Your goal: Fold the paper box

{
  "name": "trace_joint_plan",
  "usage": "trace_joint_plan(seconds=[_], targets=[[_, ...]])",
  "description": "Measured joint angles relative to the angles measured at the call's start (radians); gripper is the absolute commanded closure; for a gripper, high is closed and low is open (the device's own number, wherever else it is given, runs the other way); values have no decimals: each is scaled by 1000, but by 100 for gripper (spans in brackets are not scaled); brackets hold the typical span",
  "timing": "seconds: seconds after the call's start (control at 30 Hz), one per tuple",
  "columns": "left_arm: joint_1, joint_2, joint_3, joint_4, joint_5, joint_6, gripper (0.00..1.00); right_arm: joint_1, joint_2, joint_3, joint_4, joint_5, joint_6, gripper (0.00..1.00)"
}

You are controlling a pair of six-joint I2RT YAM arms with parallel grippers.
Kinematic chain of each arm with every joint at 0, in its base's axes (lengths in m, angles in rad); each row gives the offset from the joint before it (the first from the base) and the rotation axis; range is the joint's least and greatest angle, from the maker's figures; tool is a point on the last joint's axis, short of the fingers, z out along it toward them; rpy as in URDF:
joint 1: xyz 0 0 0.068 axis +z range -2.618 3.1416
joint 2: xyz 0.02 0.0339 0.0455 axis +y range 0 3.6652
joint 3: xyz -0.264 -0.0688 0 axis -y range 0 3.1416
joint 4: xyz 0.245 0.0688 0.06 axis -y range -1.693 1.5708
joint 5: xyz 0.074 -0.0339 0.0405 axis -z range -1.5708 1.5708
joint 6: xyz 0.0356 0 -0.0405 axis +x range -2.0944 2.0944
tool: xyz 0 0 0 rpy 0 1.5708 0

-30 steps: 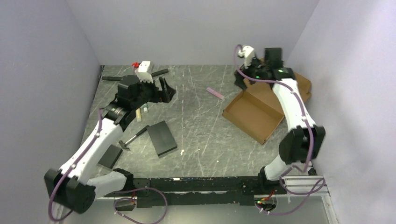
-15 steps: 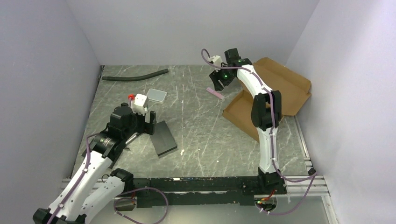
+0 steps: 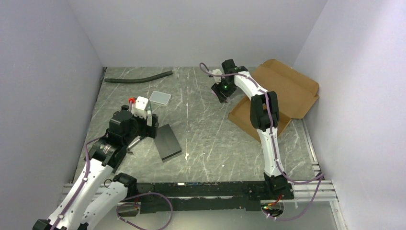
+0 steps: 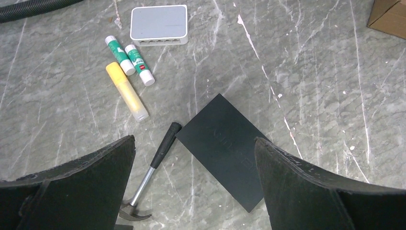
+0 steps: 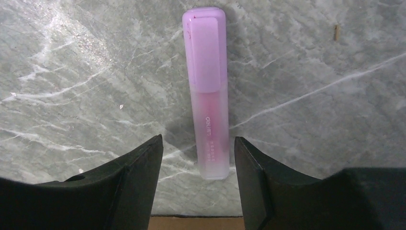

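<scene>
The paper box [image 3: 292,88] is brown cardboard lying open at the table's right side, its lid flap spread toward the back wall. One corner shows in the left wrist view [image 4: 389,17], and an edge shows at the bottom of the right wrist view [image 5: 196,223]. My right gripper [image 3: 222,92] is open just left of the box and hovers low over a pink highlighter [image 5: 208,91]. The highlighter's near end lies between the fingers without touching them. My left gripper [image 3: 151,125] is open and empty at the left, above a black slab [image 4: 225,143].
A hammer [image 4: 152,175], a yellow marker [image 4: 127,91], two glue sticks [image 4: 130,56] and a grey device [image 4: 159,23] lie near the left gripper. A black hose [image 3: 139,76] lies at the back left. A pale grey wall stands right of the box.
My right gripper has swung from behind the box to the left and come down over the pink highlighter. My left arm has pulled back toward the near side, uncovering the grey device.
</scene>
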Motion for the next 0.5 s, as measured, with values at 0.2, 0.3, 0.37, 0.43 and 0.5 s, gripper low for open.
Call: trace_joint_plan(seconds=[0.2, 0.3, 0.37, 0.43, 0.5], targets=[[0, 0, 0, 0, 4, 0, 1, 8, 19, 15, -1, 23, -11, 67], [1, 0, 0, 0, 7, 0, 0, 8, 28, 21, 0, 29, -17, 89], [1, 0, 0, 0, 8, 0, 0, 12, 28, 22, 1, 37, -19, 97], [1, 0, 0, 0, 8, 0, 1, 14, 28, 21, 1, 43, -20, 100], [1, 0, 0, 0, 8, 0, 1, 19, 23, 13, 9, 51, -19, 100]])
